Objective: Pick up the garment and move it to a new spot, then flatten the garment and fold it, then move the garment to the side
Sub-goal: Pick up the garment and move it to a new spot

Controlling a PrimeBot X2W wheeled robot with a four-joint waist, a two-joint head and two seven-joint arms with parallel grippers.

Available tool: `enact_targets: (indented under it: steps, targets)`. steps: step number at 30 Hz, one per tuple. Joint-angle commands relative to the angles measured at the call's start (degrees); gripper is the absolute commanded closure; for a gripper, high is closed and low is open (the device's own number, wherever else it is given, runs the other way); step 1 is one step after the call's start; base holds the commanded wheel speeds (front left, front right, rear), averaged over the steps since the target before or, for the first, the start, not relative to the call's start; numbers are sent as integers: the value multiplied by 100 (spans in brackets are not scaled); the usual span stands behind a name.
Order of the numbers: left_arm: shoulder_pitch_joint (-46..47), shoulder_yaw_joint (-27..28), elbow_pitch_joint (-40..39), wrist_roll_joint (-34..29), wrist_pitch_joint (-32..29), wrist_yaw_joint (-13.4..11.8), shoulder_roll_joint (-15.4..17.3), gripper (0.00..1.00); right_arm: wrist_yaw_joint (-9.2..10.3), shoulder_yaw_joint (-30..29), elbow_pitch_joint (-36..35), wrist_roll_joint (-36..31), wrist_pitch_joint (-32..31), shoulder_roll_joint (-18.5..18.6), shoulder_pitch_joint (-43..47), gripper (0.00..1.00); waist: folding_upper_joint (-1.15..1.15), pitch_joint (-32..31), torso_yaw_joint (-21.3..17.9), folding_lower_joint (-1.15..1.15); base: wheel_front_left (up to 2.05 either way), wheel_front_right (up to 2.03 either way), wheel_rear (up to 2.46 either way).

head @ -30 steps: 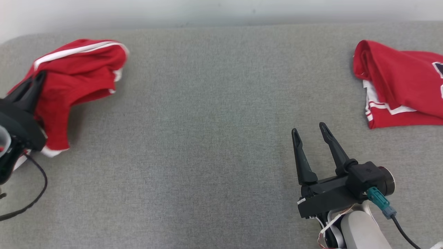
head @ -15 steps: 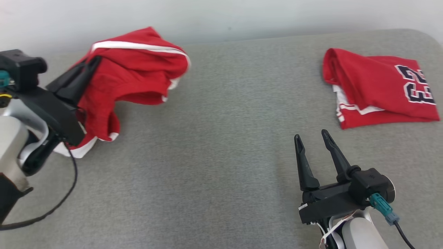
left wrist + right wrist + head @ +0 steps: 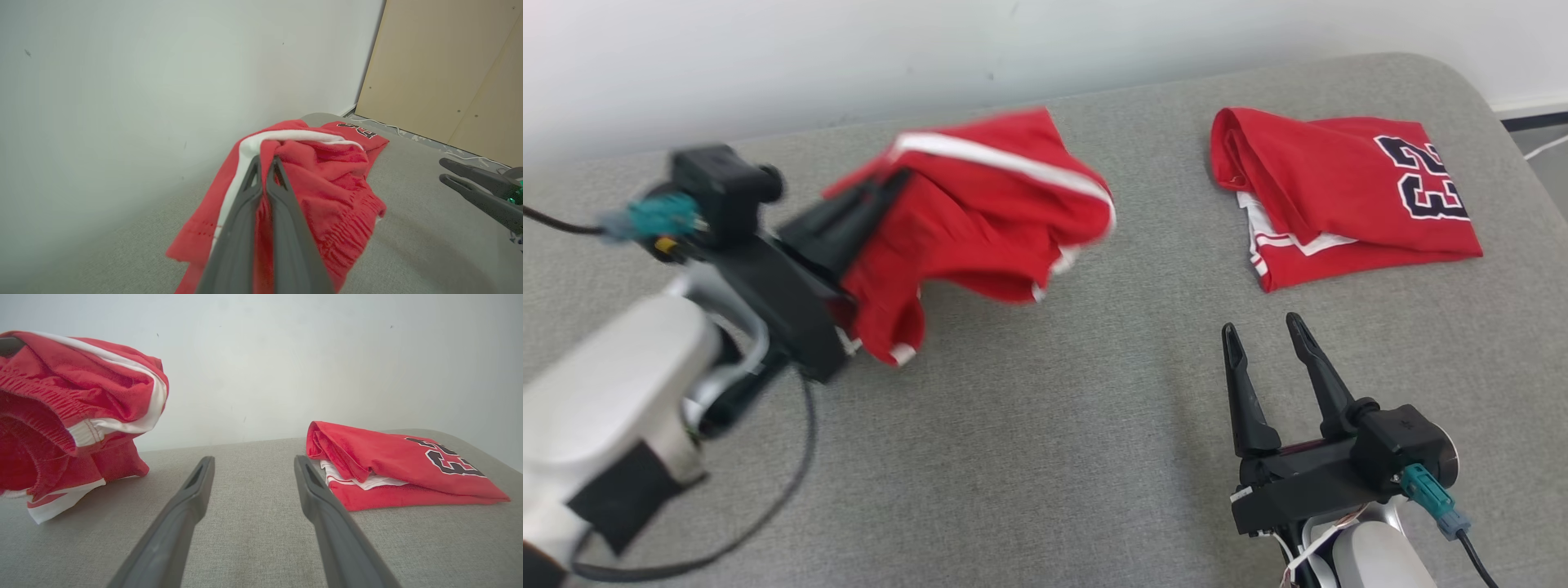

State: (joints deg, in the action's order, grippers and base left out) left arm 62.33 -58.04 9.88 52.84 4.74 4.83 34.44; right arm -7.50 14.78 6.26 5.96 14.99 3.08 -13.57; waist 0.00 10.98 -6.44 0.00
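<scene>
L gripper (image 3: 265,160) tips deep in blurry red garment (image 3: 980,204)

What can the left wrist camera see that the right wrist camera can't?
Left wrist camera's own: a tan wooden panel and a white cable on the floor below it.
Right wrist camera's own: the whole front of the folded jersey, with white trim tucked between its layers.
Both share: the red shorts pinched in the shut left gripper, the open right gripper, part of that jersey, the grey padded surface and the white wall.
</scene>
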Motion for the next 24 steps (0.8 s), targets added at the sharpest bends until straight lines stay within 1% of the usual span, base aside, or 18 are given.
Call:
enact_targets:
  steps: [1, 3, 8, 15, 18, 19, 20, 21, 24]
  targets:
    - [-160, -56, -23, 38, 20, -41, -114, 100, 1, -5, -27, 30, 25, -17, 25, 0, 0, 10, -46, 0, 0, 0, 0]
    - [-257, -104, 38, 72, 68, -78, -249, 100, 1, -6, -29, 35, 25, -18, 18, 0, 0, 23, -73, 0, 0, 0, 0]
    - [-529, -138, 372, 309, 315, -57, -672, 100, 1, 25, -41, 66, 25, -21, -27, 0, 0, 81, -136, 0, 0, 0, 0]
    - [-754, -254, 1259, 145, 815, 3, -1263, 100, 1, 72, -47, 126, 25, -23, -76, 0, 0, 170, -208, 0, 0, 0, 0]
    - [-742, -232, 1629, -75, 963, -5, -1438, 100, 1, 75, -43, 138, 25, -23, -95, 0, 0, 209, -214, 0, 0, 0, 0]
    - [-760, -180, 1731, -118, 993, -16, -1509, 77, 1, 74, -37, 142, 25, -23, -100, 0, 0, 218, -209, 0, 0, 0, 0]
    - [-779, -143, 1813, -176, 1014, -17, -1562, 67, 1, 70, -31, 147, 25, -23, -103, 0, 0, 225, -203, 0, 0, 0, 0]
    - [-800, -90, 1882, -222, 1031, -13, -1607, 0, 1, 55, -27, 147, 25, -22, -101, 0, 0, 226, -186, 0, 0, 0, 0]
    - [-852, -8, 1980, -328, 1046, 28, -1675, 0, 1, 32, -20, 139, 26, -22, -83, 0, 0, 219, -143, 0, 0, 0, 0]
